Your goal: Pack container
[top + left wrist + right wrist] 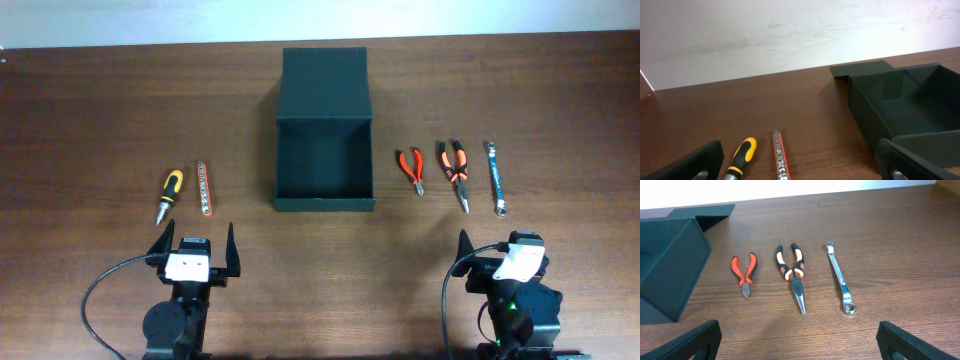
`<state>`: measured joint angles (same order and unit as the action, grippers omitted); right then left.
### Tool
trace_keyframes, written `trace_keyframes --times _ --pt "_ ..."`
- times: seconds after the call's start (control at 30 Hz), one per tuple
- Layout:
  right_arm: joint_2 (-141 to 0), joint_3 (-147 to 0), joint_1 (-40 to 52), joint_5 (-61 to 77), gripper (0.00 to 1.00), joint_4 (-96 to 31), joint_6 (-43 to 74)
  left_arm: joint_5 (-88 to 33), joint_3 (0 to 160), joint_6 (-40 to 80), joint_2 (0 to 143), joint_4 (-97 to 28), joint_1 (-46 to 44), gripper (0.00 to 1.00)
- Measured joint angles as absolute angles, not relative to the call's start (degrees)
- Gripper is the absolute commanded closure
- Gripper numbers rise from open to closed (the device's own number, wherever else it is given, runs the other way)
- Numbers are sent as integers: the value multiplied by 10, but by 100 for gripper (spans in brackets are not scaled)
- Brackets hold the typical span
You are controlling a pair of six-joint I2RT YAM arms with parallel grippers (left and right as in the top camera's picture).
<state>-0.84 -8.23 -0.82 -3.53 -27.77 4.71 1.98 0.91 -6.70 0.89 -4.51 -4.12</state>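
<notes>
Me: Fingers (695, 162) of my L gripper (197, 240) sit in the bottom corners of the L wrist view. They're black and spread wide, w/ nothing btwn them.

Sup: And the R side?

Me: Same. R gripper (797, 330) has its jaws wide apart and holds nothing. Both arms sit at the near edge of the table (100, 120), one left of centre, one toward the right end.

Sup: What's closest to the L one?

Me: A screwdriver (170, 194) w/ a yellow & black handle, tip toward me, just ahead of the L-side finger. Beside it on its right lies a narrow bit strip (204, 188) w/ red edges. It's at an angle to the screwdriver, not touching.

Sup: Where's the container (322, 160)?

Me: Mid-table, ahead and to the right of my L gripper, well apart from both grippers. It's dark w/ low walls, and the lid (324, 82) is open, folded back on the far side.

Sup: And beyond the R gripper?

Me: Three tools in a row, right of the container. Small red-handled cutters (412, 170) are nearest it, then long-nose pliers (456, 172) w/ orange & black grips, then a silver wrench (496, 178) farthest out. All lie lengthwise, apart from each other. Cutters and pliers have their noses toward me.
</notes>
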Motion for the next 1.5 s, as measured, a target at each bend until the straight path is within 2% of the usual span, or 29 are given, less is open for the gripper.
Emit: trace_keyframes --times 0.67,0.8,0.97,1.17,1.33,1.5 --pt "-8 -82 -8 -34 1 -277 47 20 9 -66 9 -36 -41 1" --pt "-8 -82 -8 -22 1 -269 47 34 19 -37 9 -25 -41 1" --pt "-16 -106 -8 6 1 -265 47 63 83 13 41 -76 -41 1" --pt "-133 -239 -8 19 1 -301 47 105 238 37 188 -130 -41 1" --pt "-344 -421 -8 11 1 -405 42 114 396 43 378 -211 -27 1" --pt "-535 -626 -8 4 1 -475 16 40 540 44 555 -276 13 1"
